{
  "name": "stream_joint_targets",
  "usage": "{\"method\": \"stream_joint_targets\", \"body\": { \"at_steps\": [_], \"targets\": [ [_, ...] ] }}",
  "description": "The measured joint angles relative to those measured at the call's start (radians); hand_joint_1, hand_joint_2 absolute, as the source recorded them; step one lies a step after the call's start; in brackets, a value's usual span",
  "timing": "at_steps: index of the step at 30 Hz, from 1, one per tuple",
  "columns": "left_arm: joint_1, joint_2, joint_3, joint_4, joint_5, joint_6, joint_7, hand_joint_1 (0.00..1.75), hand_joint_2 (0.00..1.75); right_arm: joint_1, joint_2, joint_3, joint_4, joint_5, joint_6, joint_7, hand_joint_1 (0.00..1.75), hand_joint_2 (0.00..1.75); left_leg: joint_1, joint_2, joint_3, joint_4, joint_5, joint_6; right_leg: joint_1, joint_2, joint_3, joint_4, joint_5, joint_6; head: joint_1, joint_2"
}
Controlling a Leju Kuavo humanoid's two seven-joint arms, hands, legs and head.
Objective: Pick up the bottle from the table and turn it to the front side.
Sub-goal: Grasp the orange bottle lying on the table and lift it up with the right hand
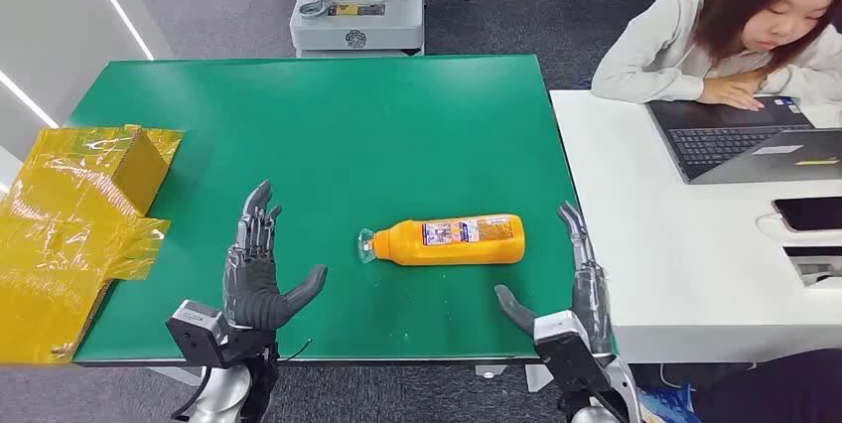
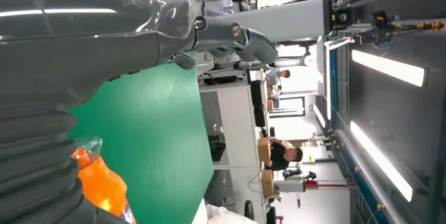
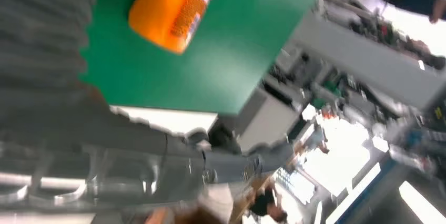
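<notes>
- the bottle (image 1: 452,240) lies on its side on the green tabletop (image 1: 328,125), near the front edge, its clear cap toward the robot's left and its flat base toward the right.
- the left hand (image 1: 260,279) hovers just left of the cap end, palm turned toward the bottle, fingers apart and holding nothing.
- the right hand (image 1: 571,289) stands near the base end at the tabletop's right front corner, fingers straight and apart, also holding nothing; neither hand touches the bottle.
- the step in hand looks like the approach before the pick-up, so the task is only beginning.
- to do it well, i would close in on the wide orange body rather than the narrow neck, with thumb and fingers on opposite long sides, since a round body lying flat may roll away if pushed from one side.
- lift it clear of the tabletop before turning, so the label does not drag on the green surface.
- keep the right hand's path clear of the white desk (image 1: 675,274) just beside it, where a person (image 1: 725,31) sits at a laptop (image 1: 745,140) with a phone (image 1: 809,212) near.
- a label with white and blue panels faces up on the bottle; its writing is too small to read and no brand can be made out.
- yellow wrapped boxes (image 1: 74,214) sit at the left edge; no writing on them can be read.
</notes>
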Motion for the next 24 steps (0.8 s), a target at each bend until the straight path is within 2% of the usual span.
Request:
{"method": "stream_joint_targets", "body": {
  "at_steps": [2,6,12,16,24],
  "targets": [
    [-0.008,0.000,-0.003,0.007,0.002,-0.003,0.000,0.00,1.75,-0.026,-0.001,0.000,0.022,0.014,0.009,0.011,0.00,1.75,0.000,0.000,0.000,0.000,0.000,0.000,0.000,0.000,0.000,0.000,0.000,0.000,0.000,0.000],
    [-0.039,0.000,-0.021,0.041,0.015,-0.012,-0.005,0.00,1.75,-0.139,-0.004,0.000,0.120,0.060,0.059,0.054,0.00,1.75,0.000,0.000,0.000,0.000,0.001,-0.001,0.000,0.000,0.000,0.000,0.000,0.000,0.000,0.000],
    [-0.071,0.000,-0.037,0.070,0.022,-0.018,-0.006,0.00,1.75,-0.321,-0.007,0.013,0.298,0.077,0.207,0.118,0.00,1.75,0.000,0.001,0.000,0.000,0.001,-0.001,0.000,0.001,0.000,0.001,0.001,-0.001,0.000,0.000],
    [-0.085,0.001,-0.042,0.079,0.023,-0.020,0.004,0.00,1.75,-0.464,-0.008,0.048,0.472,0.091,0.314,0.156,0.00,1.75,0.000,0.001,0.000,0.000,0.001,-0.001,0.000,0.001,-0.001,0.001,0.001,-0.001,0.000,0.000],
    [-0.100,0.011,-0.042,0.096,0.023,-0.027,0.009,0.00,1.75,-0.681,-0.008,0.164,0.766,0.114,0.441,0.188,0.00,1.75,0.000,0.000,0.000,0.001,0.001,-0.001,0.000,0.001,-0.001,0.001,0.001,0.000,0.000,0.000]
  ]
}}
